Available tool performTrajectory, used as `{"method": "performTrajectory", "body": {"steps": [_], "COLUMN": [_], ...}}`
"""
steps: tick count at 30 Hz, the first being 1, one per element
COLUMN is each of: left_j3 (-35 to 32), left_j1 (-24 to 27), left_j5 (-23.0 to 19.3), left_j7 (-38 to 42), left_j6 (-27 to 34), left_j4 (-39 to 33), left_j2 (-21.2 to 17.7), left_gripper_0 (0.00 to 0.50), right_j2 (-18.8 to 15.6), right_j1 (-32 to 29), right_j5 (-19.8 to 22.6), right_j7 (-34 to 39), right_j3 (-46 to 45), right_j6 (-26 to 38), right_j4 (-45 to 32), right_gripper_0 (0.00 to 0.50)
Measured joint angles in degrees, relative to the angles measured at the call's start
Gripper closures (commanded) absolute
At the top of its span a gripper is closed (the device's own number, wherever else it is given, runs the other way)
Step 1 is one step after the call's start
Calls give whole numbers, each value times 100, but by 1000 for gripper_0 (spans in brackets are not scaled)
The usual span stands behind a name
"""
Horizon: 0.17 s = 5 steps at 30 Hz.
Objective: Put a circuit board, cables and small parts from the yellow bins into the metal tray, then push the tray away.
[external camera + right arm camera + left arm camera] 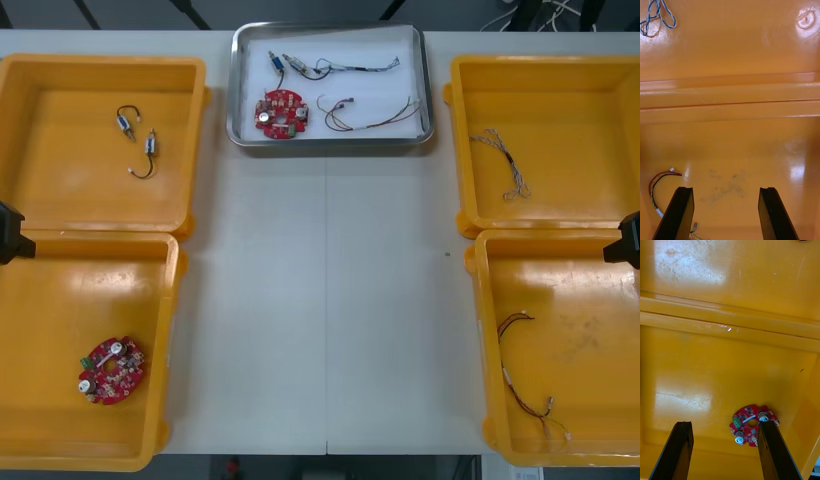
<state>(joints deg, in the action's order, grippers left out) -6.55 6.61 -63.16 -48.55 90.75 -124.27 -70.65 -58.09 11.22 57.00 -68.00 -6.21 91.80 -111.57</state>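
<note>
Light table (320, 300), metal tray (330, 143) at far edge, left end effector (724, 424), right end effector (726, 189) both released.

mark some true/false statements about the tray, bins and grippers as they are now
1. The metal tray holds a round red circuit board. True.
2. The bin nearest the robot on its left holds nothing. False: a second circuit board lies in the near left bin.
3. The left gripper and the right gripper are both open. True.
4. The far bin on the right holds small metal parts. False: the far right bin holds a blue and white cable.
5. A red and yellow cable lies in the near right bin. True.
</note>
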Motion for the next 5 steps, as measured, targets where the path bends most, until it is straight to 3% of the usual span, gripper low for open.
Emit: {"method": "performTrajectory", "body": {"steps": [5], "left_j3": [0], "left_j1": [0], "left_j5": [0], "left_j7": [0], "left_j6": [0], "left_j4": [0], "left_j2": [0], "left_gripper_0": [0], "right_j2": [0], "right_j1": [0], "right_j5": [0], "right_j7": [0], "right_j3": [0], "right_j6": [0], "right_j4": [1], "right_gripper_0": [0]}}
